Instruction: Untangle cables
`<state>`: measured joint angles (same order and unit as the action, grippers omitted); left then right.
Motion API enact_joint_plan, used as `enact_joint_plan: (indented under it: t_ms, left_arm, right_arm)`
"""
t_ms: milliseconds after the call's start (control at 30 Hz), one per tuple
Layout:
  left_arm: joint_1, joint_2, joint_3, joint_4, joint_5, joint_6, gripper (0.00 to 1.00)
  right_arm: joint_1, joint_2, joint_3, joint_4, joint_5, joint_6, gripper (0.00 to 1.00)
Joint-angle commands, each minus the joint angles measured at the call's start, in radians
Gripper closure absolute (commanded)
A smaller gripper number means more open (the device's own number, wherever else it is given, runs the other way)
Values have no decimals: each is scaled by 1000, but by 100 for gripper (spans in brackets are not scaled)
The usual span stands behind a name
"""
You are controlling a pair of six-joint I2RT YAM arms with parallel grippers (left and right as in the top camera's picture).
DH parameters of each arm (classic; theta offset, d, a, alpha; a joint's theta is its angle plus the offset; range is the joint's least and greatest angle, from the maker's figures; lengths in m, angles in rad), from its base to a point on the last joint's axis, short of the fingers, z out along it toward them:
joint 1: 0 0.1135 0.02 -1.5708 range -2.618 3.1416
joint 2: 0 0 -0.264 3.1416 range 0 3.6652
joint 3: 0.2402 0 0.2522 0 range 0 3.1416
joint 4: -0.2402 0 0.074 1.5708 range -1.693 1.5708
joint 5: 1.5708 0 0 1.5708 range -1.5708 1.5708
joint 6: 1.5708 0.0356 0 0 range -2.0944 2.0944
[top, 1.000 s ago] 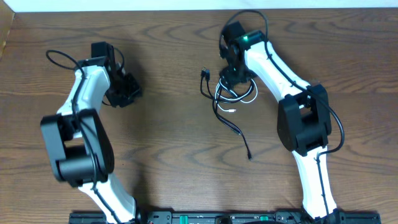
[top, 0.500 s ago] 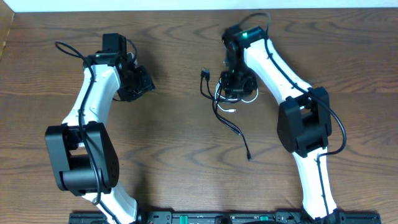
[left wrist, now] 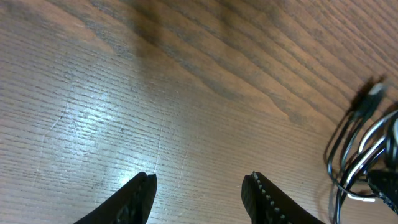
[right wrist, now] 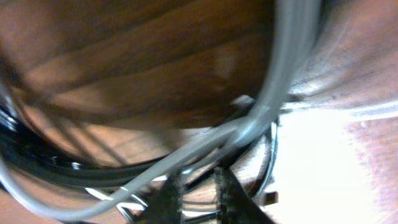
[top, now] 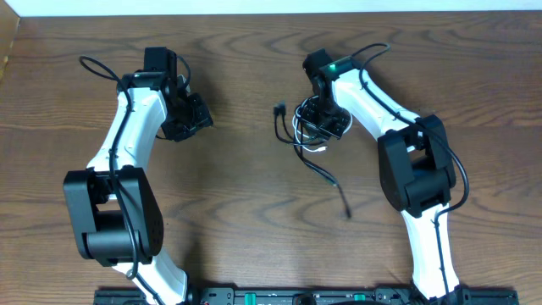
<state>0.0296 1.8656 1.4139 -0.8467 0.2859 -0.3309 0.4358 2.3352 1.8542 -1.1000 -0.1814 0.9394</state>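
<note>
- My right claw [right wrist: 198, 198] has its two fingers drawn almost together. Thin strands of the cables [top: 309, 134] are pinched in the narrow gap between them.
- From overhead, that claw sits right on top of the tangle, a little right of the middle of the tabletop [top: 246, 212] and toward its far side.
- The tangle is a small knot of overlapping loops. In my right wrist view the white cable [right wrist: 273, 106] sweeps in a big blurred arc close to the lens. The black cable [right wrist: 43, 163] curves along the lower left beneath it.
- I cannot tell from these views which loops cross over which.
- One black tail [top: 322, 172] trails out of the knot toward the near edge. It lies loose on the wood and ends in a small plug [top: 348, 213].
- A second, shorter black end [top: 279, 112] sticks out of the left side of the knot, pointing toward my other arm.
- My left claw [left wrist: 199, 199] stands partly open with nothing between its fingers, and only bare wood grain shows in the gap.
- In my left wrist view the cable loops show at the right edge, well apart from my fingertips [left wrist: 140, 196].
- Overhead, the left claw is over the left half of the tabletop, level with the knot, with open wood between them.
</note>
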Motion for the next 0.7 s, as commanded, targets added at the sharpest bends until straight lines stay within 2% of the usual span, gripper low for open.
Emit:
enact_joint_plan:
  t_ms: [0, 67, 167, 267, 433, 667]
  left_arm:
    - [-1, 3, -3, -5, -10, 21, 51]
    - [-2, 3, -3, -3, -8, 24, 51]
    - [-1, 3, -3, -3, -1, 24, 51]
    - [1, 3, -3, -2, 45, 24, 51]
    - [1, 3, -3, 9, 202, 24, 51]
    - [-16, 3, -3, 56, 262, 12, 50]
  right_arm:
    - [4, 12, -37, 20, 34, -17, 99]
    - [-3, 7, -21, 24, -32, -163, 99]
    - [-23, -10, 28, 27, -243, -489, 99]
    - [-46, -44, 76, 26, -369, -664, 99]
    - [-71, -105, 106, 27, -402, -721, 99]
    - [-59, -115, 104, -11, -426, -721, 99]
